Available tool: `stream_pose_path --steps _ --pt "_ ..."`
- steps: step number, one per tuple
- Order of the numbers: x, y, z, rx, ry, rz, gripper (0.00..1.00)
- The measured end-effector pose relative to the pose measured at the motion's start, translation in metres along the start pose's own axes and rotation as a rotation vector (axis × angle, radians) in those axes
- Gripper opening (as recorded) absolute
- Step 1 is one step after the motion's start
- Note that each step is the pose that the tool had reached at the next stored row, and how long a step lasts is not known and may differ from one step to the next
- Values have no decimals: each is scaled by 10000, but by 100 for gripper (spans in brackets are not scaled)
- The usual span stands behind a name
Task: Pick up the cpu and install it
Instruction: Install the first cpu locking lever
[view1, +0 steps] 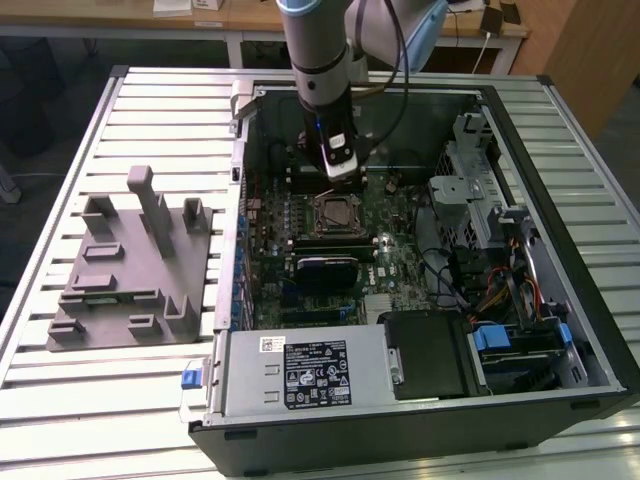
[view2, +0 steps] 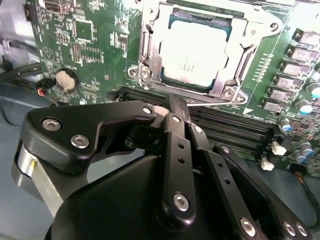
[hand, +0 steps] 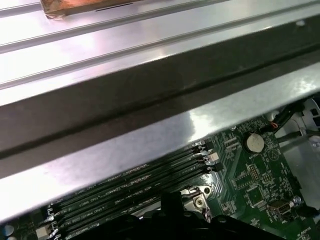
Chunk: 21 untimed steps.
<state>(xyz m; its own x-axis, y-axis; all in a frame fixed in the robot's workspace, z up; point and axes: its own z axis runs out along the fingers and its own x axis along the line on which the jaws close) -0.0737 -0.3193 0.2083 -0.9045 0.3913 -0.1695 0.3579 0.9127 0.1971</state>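
Note:
The cpu (view2: 192, 50), a flat square chip with a pale silver top, lies in the motherboard socket (view2: 150, 65) with the metal frame around it. My gripper (view2: 174, 102) hangs just beside the socket, over the black memory slots (view2: 230, 127), apart from the chip. Its black fingers meet at the tips, shut, with nothing between them. In the exterior view the gripper (view1: 340, 176) stands inside the open computer case, just behind the socket (view1: 335, 213).
A grey plastic fixture block (view1: 130, 265) lies on the slatted table at the exterior view's left. The case wall (view1: 238, 200) rings the board; the power supply (view1: 300, 372), drive cage (view1: 470, 190) and cables (view1: 500, 290) crowd its front and right. A coin battery (view2: 65, 79) sits near the socket.

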Motion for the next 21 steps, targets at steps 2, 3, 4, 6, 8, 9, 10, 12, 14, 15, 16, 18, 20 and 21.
stream_pose_path --steps 2,3,4,6,8,9,10,12,14,15,16,18,20,21 --pt "-5 1 12 31 -35 171 11" --pt "-7 3 16 43 -49 238 11" --pt "-5 5 20 49 -56 274 11" --pt "-2 9 28 46 -60 291 11" --pt "0 10 33 38 -54 292 11" --pt "1 9 37 31 -51 295 11" --pt "2 8 42 24 -49 298 11" --pt "3 7 50 3 -42 302 11" --pt "5 10 58 -19 -34 308 11" --pt "8 14 61 -25 -30 310 11" --pt "10 18 64 -32 -27 311 11" --pt "16 28 70 -40 -24 313 11" --pt "20 34 77 -48 -24 315 11" --pt "22 35 83 -52 -31 314 11"
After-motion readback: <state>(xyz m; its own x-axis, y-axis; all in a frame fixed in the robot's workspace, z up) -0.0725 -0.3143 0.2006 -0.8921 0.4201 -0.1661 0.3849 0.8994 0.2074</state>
